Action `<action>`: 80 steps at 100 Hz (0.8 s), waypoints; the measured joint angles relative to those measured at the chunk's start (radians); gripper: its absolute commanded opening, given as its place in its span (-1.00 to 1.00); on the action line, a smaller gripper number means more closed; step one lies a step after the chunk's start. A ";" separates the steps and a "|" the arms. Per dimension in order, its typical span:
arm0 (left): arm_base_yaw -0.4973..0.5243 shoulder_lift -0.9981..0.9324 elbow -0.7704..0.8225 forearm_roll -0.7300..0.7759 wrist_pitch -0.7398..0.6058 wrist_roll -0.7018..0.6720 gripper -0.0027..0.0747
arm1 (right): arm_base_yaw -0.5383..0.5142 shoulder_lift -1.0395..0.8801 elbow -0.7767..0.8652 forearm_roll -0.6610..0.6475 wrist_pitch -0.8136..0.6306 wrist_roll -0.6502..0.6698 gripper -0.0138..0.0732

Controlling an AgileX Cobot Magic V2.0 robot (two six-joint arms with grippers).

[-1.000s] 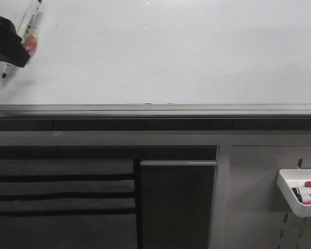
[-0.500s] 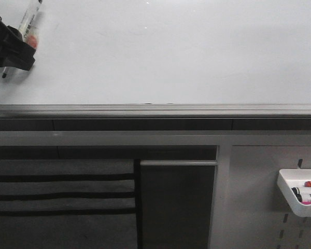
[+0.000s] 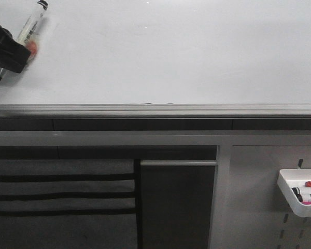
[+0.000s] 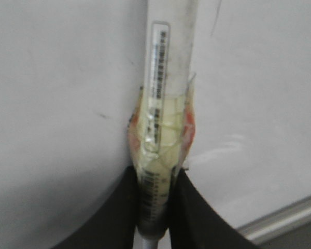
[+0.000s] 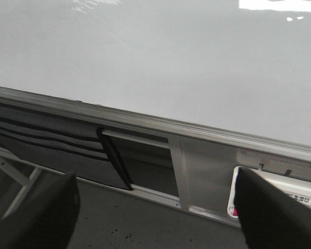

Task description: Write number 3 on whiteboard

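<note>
Evidently no number 3 is drawn on the large glossy white whiteboard [image 3: 171, 52] yet: near its left edge, the left gripper [image 3: 10, 51] fingers [image 4: 197, 218] clamp a taped white marker [image 3: 28, 31], tip angled boardward, perhaps touching; the right gripper [image 5: 155, 212] gapes empty.

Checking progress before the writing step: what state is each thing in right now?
Whiteboard: no 3 visible on it.
Marker: uncapped, tilted, tip at the board; contact unclear.
Left gripper: shut on the marker.
Right gripper: open, holding nothing.
Tray: holds spare markers.
</note>
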 measured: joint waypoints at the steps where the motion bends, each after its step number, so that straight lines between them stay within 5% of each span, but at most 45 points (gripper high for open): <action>1: 0.000 -0.003 -0.003 0.000 0.009 0.000 -0.98 | 0.000 0.000 -0.004 0.003 0.014 0.000 0.58; 27: -0.012 -0.150 -0.098 -0.047 0.431 0.155 -0.98 | 0.000 0.044 -0.158 0.118 0.308 -0.090 0.58; 59: -0.139 -0.293 -0.139 -0.431 0.844 0.672 -0.98 | 0.002 0.232 -0.270 0.494 0.492 -0.667 0.58; 80: -0.279 -0.301 -0.141 -0.513 0.934 0.762 -0.98 | 0.075 0.405 -0.378 0.577 0.535 -0.895 0.58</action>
